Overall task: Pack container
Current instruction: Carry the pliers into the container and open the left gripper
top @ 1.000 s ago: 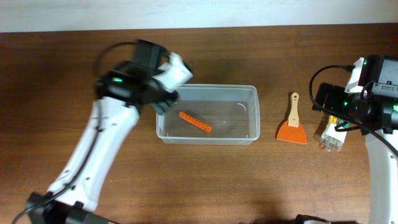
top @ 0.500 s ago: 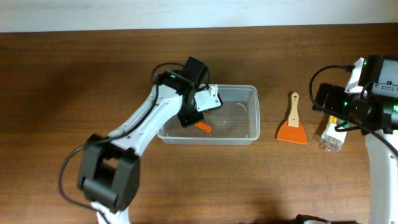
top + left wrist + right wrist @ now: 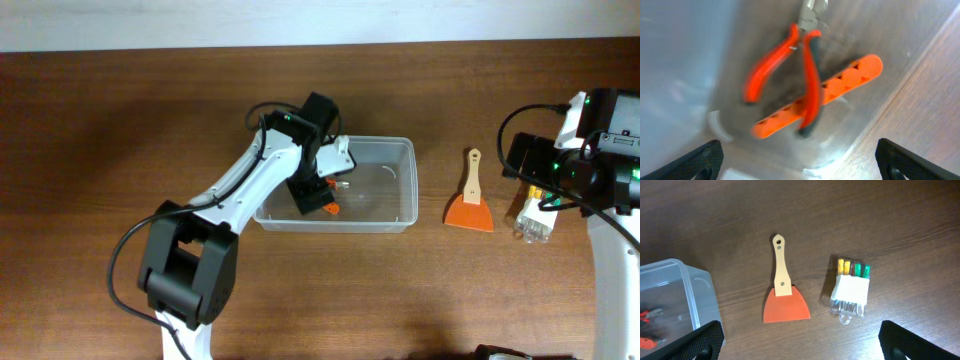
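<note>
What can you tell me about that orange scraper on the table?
The scraper has a fan-shaped orange blade and a pale, wooden-looking handle with a hole near its end. It lies flat on the brown table, between the clear container and a small pack of colour-capped tubes, touching neither.

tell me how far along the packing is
Done: an orange perforated plastic strip and orange-handled metal pliers lie inside the clear rectangular plastic tub. In hand: nothing; the left gripper hangs over the tub with jaws open, and the right gripper is open. To do: the orange scraper with a wooden handle and the small clear pack of coloured-tipped pieces lie outside it.
</note>
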Motion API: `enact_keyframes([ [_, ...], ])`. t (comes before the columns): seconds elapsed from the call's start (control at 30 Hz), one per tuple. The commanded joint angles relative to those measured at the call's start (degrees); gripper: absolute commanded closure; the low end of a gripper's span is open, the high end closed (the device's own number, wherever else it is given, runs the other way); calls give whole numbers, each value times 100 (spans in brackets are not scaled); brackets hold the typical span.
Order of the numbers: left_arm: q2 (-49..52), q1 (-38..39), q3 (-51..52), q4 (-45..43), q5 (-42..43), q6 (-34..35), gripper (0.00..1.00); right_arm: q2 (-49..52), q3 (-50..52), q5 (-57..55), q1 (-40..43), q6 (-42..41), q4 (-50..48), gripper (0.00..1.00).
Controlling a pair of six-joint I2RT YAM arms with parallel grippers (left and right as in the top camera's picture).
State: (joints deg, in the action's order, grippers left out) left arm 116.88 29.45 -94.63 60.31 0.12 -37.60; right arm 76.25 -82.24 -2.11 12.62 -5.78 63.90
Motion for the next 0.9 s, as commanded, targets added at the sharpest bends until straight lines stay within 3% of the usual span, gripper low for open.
enact_keyframes([
  [0.0, -629, -98, -824, 345, -184, 466, 1, -2, -87, 13, 15, 85, 0, 1],
  [0.17, -1322, -656, -1246, 546, -669, 1353, 1, 0, -627, 282, -17, 85, 376, 1],
  [0.4, -1952, -2378, -1244, 734, -599, 2874, 1, 44, -1915, 337, -496, 96, 734, 1],
  [0.6, -1939, -3508, -1222, 907, 304, 2944, 1, 887, -1930, 339, -767, 76, 614, 1],
  [0.87, -1939, -4048, -1220, 898, 332, 2940, 1, 2649, -1930, 341, -774, -389, 415, 1],
])
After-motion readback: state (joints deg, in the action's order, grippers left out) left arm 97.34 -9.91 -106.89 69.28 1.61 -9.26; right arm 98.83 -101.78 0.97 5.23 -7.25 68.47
